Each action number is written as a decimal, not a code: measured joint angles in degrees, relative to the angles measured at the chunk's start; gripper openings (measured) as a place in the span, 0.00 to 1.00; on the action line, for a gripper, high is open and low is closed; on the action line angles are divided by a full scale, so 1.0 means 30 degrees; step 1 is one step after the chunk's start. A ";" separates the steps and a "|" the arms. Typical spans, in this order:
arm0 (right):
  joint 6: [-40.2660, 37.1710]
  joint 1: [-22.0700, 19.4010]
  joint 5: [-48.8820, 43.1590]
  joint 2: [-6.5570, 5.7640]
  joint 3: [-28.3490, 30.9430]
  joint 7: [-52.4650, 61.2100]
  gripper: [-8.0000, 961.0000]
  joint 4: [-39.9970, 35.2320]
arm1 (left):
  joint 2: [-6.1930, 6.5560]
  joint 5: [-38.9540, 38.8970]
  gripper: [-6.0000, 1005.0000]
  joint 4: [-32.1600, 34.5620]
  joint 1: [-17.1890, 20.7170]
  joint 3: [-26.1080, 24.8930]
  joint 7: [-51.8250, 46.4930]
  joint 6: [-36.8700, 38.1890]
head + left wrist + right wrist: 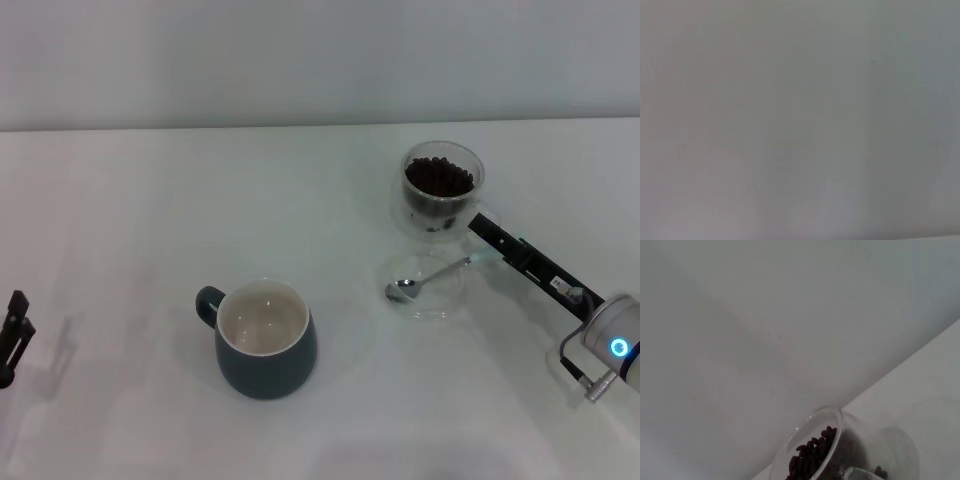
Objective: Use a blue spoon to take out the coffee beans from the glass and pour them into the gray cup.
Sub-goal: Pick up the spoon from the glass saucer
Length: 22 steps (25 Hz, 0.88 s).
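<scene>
The glass (441, 190) stands at the back right, filled with coffee beans (439, 177). It also shows in the right wrist view (860, 450), with the beans (812, 455) inside. The blue spoon (428, 279) lies across a flat clear dish (430, 302) in front of the glass, bowl toward the gray cup and pale blue handle end toward my right arm. The gray cup (265, 341) stands in front at the middle, white inside, with nothing in it. My right gripper (478, 226) reaches in low from the right, its tip beside the glass and just above the spoon's handle end. My left gripper (12, 335) is parked at the table's left edge.
The white table (150, 220) runs to a pale wall at the back. The left wrist view shows only a plain grey surface.
</scene>
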 joint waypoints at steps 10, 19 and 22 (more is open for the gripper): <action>-0.0065 -0.0175 0.0062 0.0001 0.0137 0.0179 0.59 0.0174 | 0.0000 -0.0017 0.81 -0.0026 -0.0042 0.0018 0.0000 0.0000; -0.2626 -0.1038 0.0023 -0.0001 0.0296 0.0680 0.27 0.0136 | 0.0000 -0.0176 0.81 -0.0018 -0.0016 0.0018 0.0000 -0.0001; -0.3601 -0.1330 0.0021 -0.0021 0.0293 0.0985 0.22 0.0032 | 0.0000 -0.0188 0.81 -0.0017 0.0000 0.0018 0.0000 0.0005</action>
